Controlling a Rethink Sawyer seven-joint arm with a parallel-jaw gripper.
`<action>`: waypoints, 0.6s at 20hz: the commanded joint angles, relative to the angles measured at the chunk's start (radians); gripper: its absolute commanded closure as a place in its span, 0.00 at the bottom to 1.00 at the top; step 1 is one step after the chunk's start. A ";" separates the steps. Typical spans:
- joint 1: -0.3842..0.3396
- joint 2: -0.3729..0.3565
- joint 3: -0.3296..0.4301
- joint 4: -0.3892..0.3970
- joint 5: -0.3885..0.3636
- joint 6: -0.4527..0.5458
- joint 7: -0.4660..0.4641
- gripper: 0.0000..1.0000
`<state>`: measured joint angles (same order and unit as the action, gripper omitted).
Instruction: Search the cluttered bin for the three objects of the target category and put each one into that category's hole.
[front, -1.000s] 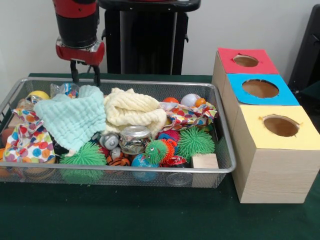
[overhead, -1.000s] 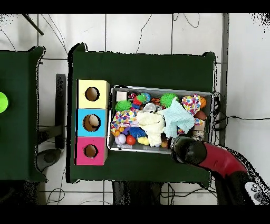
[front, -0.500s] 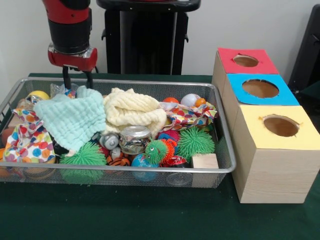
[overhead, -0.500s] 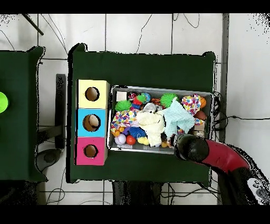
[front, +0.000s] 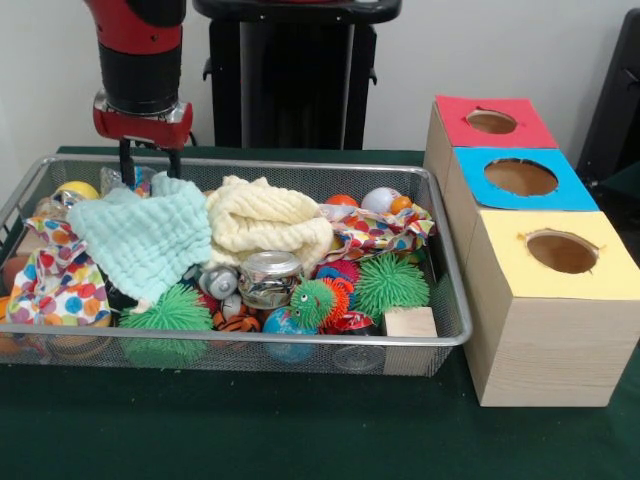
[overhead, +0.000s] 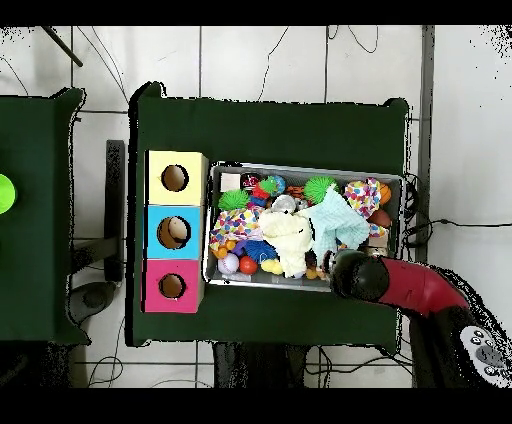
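The wire-mesh bin (front: 250, 340) is full of clutter and also shows in the overhead view (overhead: 305, 168). My gripper (front: 148, 168) is open, with its two dark fingers hanging at the bin's far left corner, just behind the mint cloth (front: 145, 235). A see-through wrinkly plastic piece with blue marks (front: 138, 180) lies between and just below the fingers; I cannot tell whether they touch it. A see-through jar lies in plain view at the middle of the bin. The hole (front: 520, 177) in the blue-topped box is to the right of the bin. In the overhead view the arm (overhead: 400, 285) covers the gripper.
A cream cloth (front: 265, 220), a silver can (front: 268, 277), green spiky balls (front: 390, 285), small balls and dotted cloths (front: 55, 275) fill the bin. The red-topped box (front: 492, 122) and the yellow-topped box (front: 560, 252) flank the blue one. A wooden block (front: 410, 322) lies at the bin's near right corner.
The gripper has moved left in the front view and come down a little, to the bin's far left corner over the see-through piece. The clutter has not moved.
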<state>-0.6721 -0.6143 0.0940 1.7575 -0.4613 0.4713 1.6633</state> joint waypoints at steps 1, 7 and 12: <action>0.042 0.012 -0.015 -0.095 -0.090 0.108 -0.054 0.00; 0.078 0.025 -0.045 -0.126 -0.129 0.136 -0.047 0.00; 0.117 0.037 -0.082 -0.125 -0.158 0.107 0.007 0.00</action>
<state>-0.5752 -0.6115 0.0345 1.7042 -0.5474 0.4989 1.6635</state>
